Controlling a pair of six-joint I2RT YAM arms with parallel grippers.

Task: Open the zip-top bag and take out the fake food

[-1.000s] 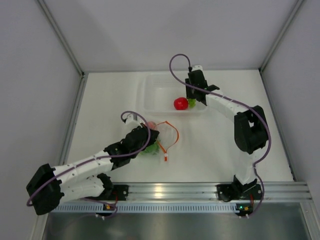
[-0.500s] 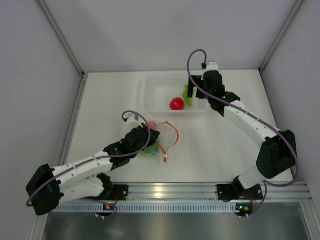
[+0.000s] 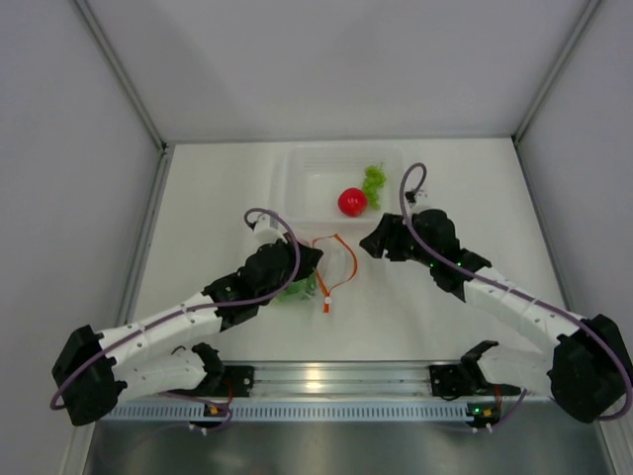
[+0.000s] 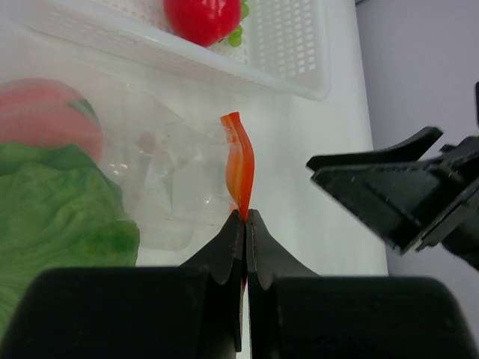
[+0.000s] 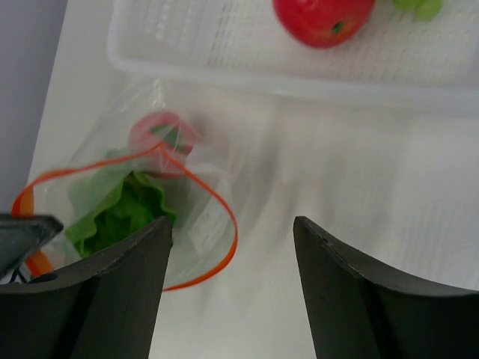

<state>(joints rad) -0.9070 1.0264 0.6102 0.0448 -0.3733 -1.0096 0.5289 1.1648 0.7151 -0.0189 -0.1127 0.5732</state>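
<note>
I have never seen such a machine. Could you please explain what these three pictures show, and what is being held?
These are two white-and-black robot arms fixed at the near edge of a white table. One picture looks down from above; the other two come from a camera on each wrist, so the dark shapes at the bottom are that arm's own fingers. The left gripper is shut on the orange-red zip strip of a small clear crinkly plastic bag, which holds a green leafy toy lettuce and a pinkish-red round toy fruit. The right gripper is open and empty, near the bag's mouth. Behind, a clear rigid rectangular tray holds a red toy tomato and a green toy grape bunch.
</note>
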